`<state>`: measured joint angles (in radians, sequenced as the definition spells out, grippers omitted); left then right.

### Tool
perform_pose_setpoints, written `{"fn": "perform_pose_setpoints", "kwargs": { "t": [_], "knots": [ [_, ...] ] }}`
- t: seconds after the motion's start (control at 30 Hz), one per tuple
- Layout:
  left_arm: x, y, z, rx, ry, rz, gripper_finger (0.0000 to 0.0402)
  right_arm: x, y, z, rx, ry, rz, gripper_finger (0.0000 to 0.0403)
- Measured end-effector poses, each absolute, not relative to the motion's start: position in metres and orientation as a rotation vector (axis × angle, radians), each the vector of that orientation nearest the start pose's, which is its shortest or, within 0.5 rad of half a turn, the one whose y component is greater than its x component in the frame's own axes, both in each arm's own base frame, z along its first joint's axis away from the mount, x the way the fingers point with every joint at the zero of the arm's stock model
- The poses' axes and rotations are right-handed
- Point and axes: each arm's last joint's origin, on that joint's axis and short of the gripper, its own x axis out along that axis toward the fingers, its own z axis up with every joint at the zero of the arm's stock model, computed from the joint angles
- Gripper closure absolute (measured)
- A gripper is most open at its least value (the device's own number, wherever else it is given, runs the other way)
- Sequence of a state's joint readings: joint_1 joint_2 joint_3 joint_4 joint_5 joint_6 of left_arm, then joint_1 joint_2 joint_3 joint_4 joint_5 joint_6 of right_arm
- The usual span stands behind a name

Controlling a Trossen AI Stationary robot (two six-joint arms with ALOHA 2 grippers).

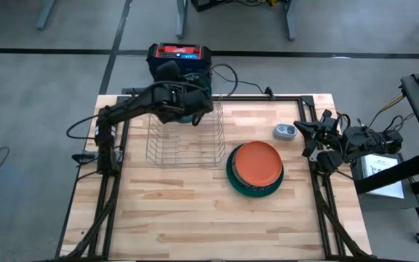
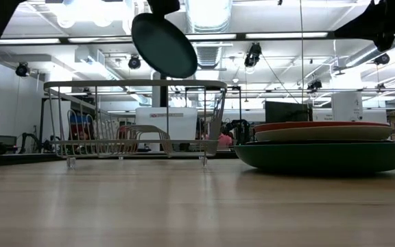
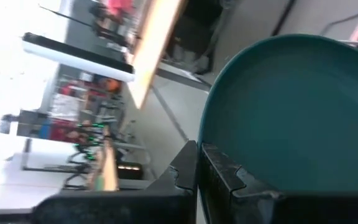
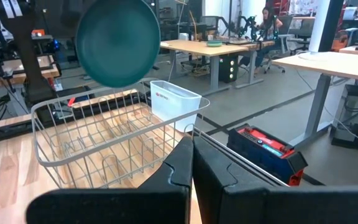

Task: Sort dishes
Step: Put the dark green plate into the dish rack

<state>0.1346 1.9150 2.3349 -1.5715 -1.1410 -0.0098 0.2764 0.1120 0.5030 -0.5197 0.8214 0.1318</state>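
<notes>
Left tool point(image 3: 197, 165): mine, clenched on the rim of a teal plate point(image 3: 291, 112), which hangs tilted on edge in the air above the far side of the rack point(image 1: 185, 138); in the low view the plate point(image 2: 163, 44) sits clear above the rack's top wire, not touching it. Right tool point(image 4: 191, 168): mine, clenched on nothing, parked at the right edge of the table point(image 1: 195, 211), waiting. Rack: silver wire, standing on the table left of centre, no dish in it that I can see; a white cup-like holder point(image 4: 174, 104) hangs on one side of it. Stack point(image 1: 254, 169): on the table just right of the rack, an orange plate point(image 1: 256, 161) on top, a pale rim under it in the low view, a big dark green plate point(image 2: 324, 155) at the bottom. Grey device point(image 1: 285, 132): near the stack, toward the far right of the table, no part of the job. Black and red box point(image 1: 180, 58): on the floor beyond the table's far edge. Step in hand, by my reckoning: racking the first dish, with the stack yet to follow. Next move calls for lining the plate's edge up with a slot between the rack's wires, lowering it until the rack carries it, then letting go; a crooked entry could catch a wire or tip the plate.
</notes>
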Motion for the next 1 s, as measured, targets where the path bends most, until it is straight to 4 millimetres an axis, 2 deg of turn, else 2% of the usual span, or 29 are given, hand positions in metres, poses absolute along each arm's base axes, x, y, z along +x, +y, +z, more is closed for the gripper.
{"fn": "perform_pose_setpoints", "kwargs": {
  "t": [0.2,0.43,0.67,0.83,1.0],
  "knots": [
    [0.327,0.079,0.437,0.591,1.111,1.091,0.0401,0.052,-0.007,0.271,0.060,0.075,-0.550,0.0403],
    [0.323,0.090,0.433,0.657,1.242,0.959,0.0401,0.052,-0.007,0.270,0.059,0.076,-0.550,0.0403],
    [0.317,0.113,0.429,0.625,1.325,0.863,0.0401,0.052,-0.007,0.270,0.059,0.077,-0.550,0.0403],
    [0.316,0.128,0.429,0.612,1.334,0.711,0.0401,0.052,-0.007,0.270,0.059,0.077,-0.549,0.0403],
    [0.313,0.146,0.435,0.567,1.251,0.587,0.0401,0.052,-0.007,0.270,0.058,0.078,-0.548,0.0403]
  ]
}}
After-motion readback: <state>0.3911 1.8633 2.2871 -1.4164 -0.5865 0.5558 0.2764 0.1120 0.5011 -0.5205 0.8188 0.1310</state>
